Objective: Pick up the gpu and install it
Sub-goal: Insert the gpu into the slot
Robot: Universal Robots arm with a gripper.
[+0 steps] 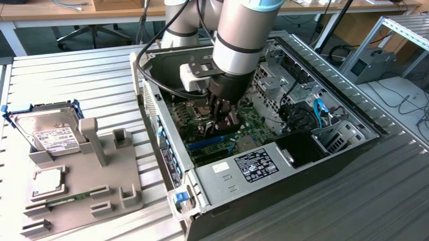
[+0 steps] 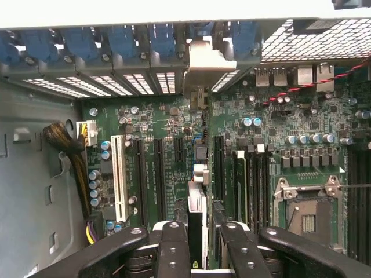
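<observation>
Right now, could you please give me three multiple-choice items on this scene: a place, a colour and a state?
1. Where is the hard drive? A in the case; B on the grey holder outside it; C on the motherboard.
2. One motherboard slot differs in colour. It is: A white; B red; C yellow.
3. The gripper is: A open and empty; B shut on the gpu inside the case; C shut on the hard drive.
Answers: B, the drive stands on the holder; A, one white slot among black ones; B, its fingers flank the upright gpu above the slots.
</observation>
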